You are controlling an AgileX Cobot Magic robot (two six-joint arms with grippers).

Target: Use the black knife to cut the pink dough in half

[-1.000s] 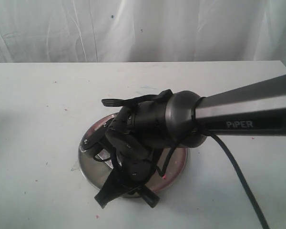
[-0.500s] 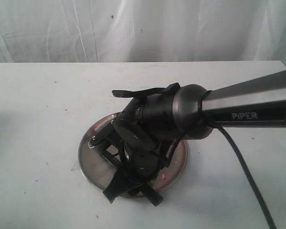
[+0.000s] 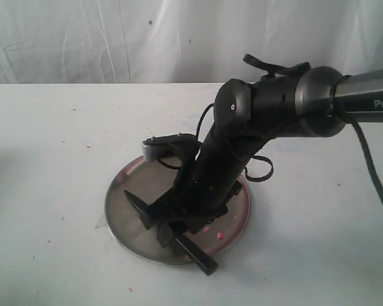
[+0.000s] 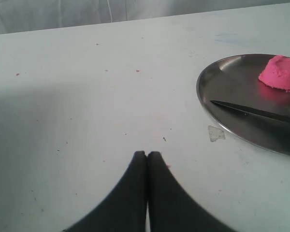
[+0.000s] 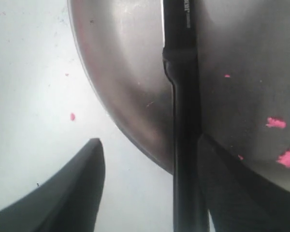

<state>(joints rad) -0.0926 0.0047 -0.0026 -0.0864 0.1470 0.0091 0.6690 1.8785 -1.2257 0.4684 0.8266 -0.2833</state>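
The black knife (image 3: pixel 201 260) lies flat on the round metal plate (image 3: pixel 124 236), its tip near the left rim and its handle jutting over the front rim. My right gripper (image 3: pixel 169 229) hovers over it, tilted down and open. In the right wrist view the knife (image 5: pixel 186 121) runs loose between the spread fingers of the right gripper (image 5: pixel 150 142), close to one of them. The pink dough (image 4: pixel 280 73) sits at the plate's (image 4: pixel 217 77) far side, with the knife (image 4: pixel 251 112) beside it; the arm hides the dough in the exterior view. My left gripper (image 4: pixel 147 153) is shut and empty above bare table.
Pink crumbs (image 5: pixel 282 157) dot the plate, and smaller ones (image 5: pixel 72 116) lie on the white table. A clear scrap (image 4: pixel 215 133) lies by the plate's rim. A white curtain hangs behind the table. The right arm's cable (image 3: pixel 376 191) trails off to the right.
The right gripper has opened and risen off the plate. The knife now lies partly uncovered across the plate.
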